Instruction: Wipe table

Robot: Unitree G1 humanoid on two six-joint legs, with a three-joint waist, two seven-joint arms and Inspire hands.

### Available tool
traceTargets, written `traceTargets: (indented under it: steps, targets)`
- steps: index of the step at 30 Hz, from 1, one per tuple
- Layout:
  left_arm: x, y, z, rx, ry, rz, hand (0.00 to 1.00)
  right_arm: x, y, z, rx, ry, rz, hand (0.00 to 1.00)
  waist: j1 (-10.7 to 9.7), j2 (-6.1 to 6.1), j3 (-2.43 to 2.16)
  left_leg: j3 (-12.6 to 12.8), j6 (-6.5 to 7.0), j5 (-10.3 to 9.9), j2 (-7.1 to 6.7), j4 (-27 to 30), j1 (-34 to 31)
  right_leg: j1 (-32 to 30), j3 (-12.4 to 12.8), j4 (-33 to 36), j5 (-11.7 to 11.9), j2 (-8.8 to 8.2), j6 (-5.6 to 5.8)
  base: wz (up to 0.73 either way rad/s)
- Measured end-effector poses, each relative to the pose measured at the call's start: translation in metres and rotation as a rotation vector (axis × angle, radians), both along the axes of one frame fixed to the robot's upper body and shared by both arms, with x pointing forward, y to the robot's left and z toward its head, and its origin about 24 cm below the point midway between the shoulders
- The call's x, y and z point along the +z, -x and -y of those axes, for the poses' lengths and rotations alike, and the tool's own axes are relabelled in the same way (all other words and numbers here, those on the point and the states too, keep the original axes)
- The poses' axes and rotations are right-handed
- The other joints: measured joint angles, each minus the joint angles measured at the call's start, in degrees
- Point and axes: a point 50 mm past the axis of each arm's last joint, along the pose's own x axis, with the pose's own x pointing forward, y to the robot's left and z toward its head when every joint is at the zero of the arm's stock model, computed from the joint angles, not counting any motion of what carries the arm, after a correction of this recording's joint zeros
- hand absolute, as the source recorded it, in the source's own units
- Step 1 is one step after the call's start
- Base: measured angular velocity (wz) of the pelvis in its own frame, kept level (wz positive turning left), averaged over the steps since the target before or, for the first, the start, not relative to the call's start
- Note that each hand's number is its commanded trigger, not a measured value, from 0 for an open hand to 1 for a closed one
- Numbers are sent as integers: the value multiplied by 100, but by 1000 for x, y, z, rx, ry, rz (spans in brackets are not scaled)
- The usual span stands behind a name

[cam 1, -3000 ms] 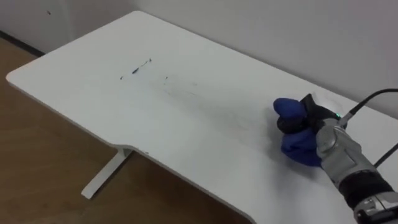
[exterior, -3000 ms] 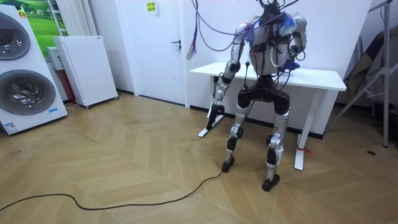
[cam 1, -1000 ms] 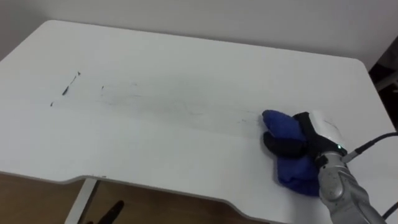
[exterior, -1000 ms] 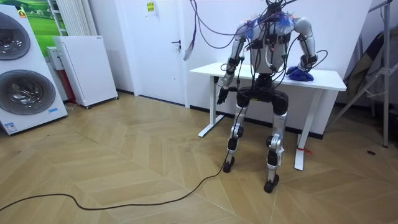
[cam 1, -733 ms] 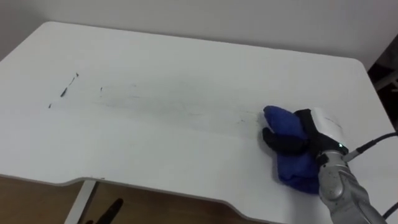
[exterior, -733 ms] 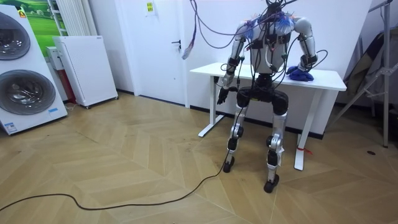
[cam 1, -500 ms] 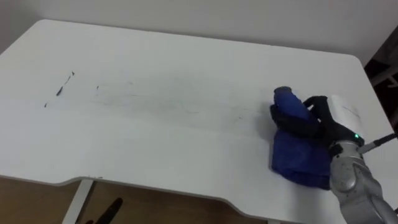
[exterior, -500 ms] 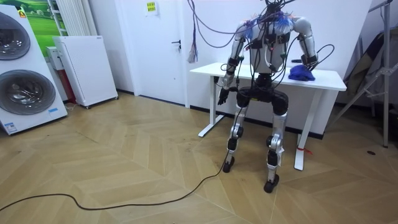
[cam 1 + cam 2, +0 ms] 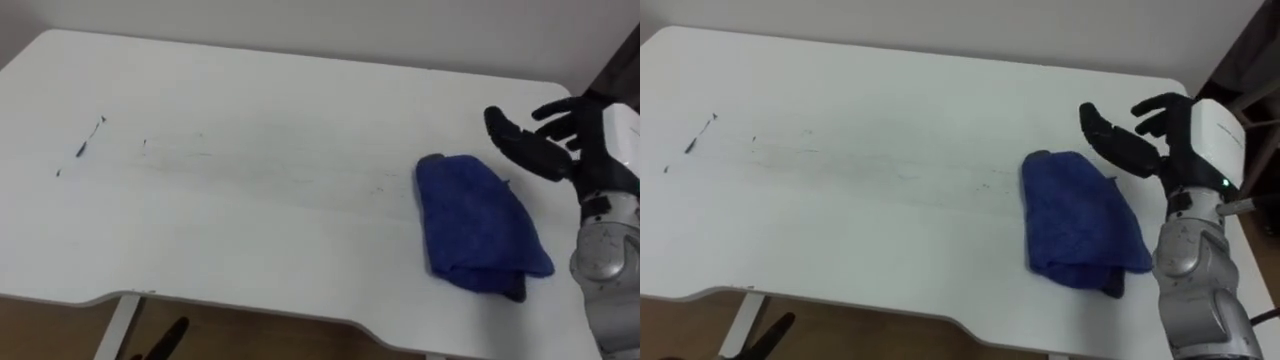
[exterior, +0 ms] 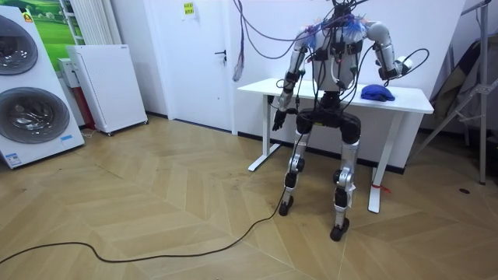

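Left eye view: blue folded terry cloth [image 9: 478,235] lies flat on the white rectangular tabletop [image 9: 250,110], right end. Right hand [image 9: 560,145] part open, clear of it. Dark streak marks [image 9: 90,140] far left.
Room view: left hand [image 10: 276,120] hangs by the table's edge, state can't tell.

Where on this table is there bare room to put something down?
Bare: the wide middle of the table, between the marks at left and the cloth. Crowded: the right end, where the cloth lies by the part-open right hand.
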Motion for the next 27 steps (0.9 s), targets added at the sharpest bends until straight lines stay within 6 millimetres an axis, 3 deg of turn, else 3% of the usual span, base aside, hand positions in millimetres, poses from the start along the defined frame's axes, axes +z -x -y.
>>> traceTargets:
  steps: [6,12,15,18,20,23,27]
  targets:
    - [-2,6,-2,15,-2,-19,0,0,5,13,-78,-82,51,0,-36,26,-4,-1,0,0,0,15,-4,21,-16,1,1,-2,-2,0]
    - [-2,27,-15,96,-27,-40,0,-5,22,53,-304,-159,116,0,-183,31,-9,10,2,-2,-1,21,-4,18,-2,-5,1,-4,-2,0]
    - [-1,39,-22,143,-37,-52,0,-7,42,77,-433,-197,146,0,-334,46,-17,19,2,-2,-1,8,-8,18,1,-4,1,-4,-1,1]
    - [1,49,-30,195,-49,-57,0,-20,70,104,-597,-268,145,0,-435,36,-26,269,3,-2,4,15,17,12,20,-1,1,-29,-1,-9]
    - [2,53,-35,212,-60,-61,0,-45,102,120,-736,-327,72,0,-514,16,-29,297,7,-4,5,16,34,13,16,-4,1,-38,-1,-6]
    - [3,58,-37,223,-67,-67,0,-74,150,133,-939,-472,21,0,-562,32,-23,340,44,-27,5,15,39,10,56,-9,0,-42,1,-6]
    - [5,61,-43,248,-78,-60,0,-100,194,139,-1135,-570,-44,0,-725,86,-36,435,56,-36,6,16,83,7,208,-11,-4,-41,8,-10]
